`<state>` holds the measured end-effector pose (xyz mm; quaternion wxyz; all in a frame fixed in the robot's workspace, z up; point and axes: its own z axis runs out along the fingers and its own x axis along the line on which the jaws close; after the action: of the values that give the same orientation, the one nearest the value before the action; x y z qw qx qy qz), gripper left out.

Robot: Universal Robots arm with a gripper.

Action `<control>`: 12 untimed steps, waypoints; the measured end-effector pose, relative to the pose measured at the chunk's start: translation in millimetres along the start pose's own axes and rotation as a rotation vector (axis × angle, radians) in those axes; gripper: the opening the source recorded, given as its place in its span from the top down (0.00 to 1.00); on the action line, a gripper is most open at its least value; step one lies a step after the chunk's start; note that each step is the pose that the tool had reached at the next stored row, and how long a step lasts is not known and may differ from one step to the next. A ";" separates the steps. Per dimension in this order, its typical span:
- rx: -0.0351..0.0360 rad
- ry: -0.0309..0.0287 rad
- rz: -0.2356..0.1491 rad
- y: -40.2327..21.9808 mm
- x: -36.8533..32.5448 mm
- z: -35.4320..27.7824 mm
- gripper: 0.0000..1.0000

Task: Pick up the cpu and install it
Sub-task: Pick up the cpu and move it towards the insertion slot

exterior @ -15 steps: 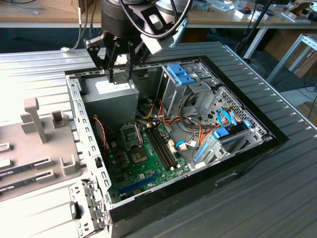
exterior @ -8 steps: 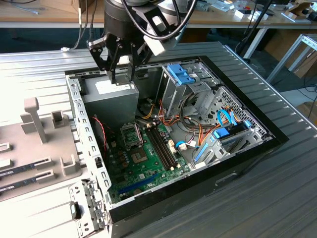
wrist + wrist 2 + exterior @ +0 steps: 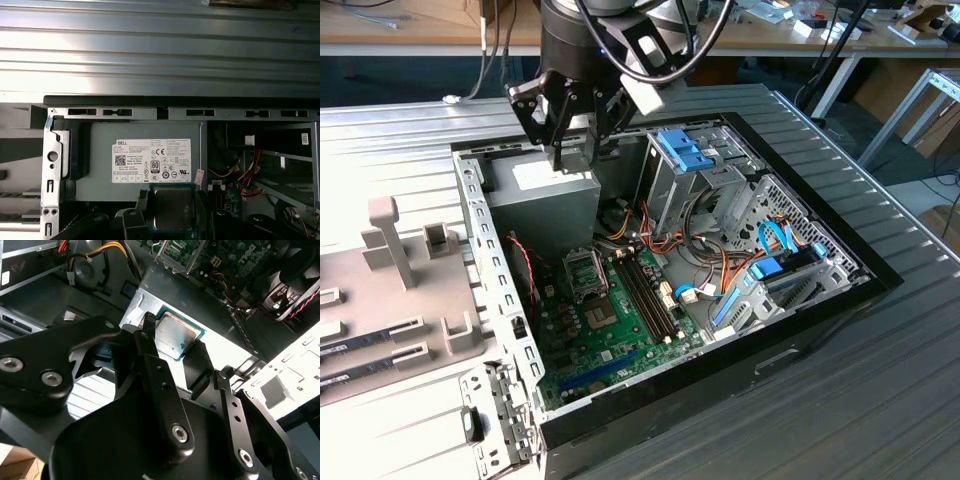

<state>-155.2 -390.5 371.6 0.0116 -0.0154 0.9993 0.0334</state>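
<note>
A ribbed grey metal tabletop (image 3: 880, 340) lies before wooden workbenches (image 3: 410, 45) at the back.

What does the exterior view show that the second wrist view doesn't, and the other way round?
Exterior view: the whole open computer case, its blue drive bracket and the slatted table around it. Second wrist view: a close look at the cpu, silver-topped with a green rim, gripped between the black fingers of the tool. Shared: the tool above the grey power-supply box.
</note>
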 end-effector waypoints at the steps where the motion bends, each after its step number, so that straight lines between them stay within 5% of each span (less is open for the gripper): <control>1: 0.0000 0.0000 0.000 -0.2 -0.8 0.1 0.53; 12: 0.0001 0.0001 0.000 -1.8 -5.8 3.1 0.53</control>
<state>-149.3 -391.9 368.5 0.0115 -0.0154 0.9993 0.0333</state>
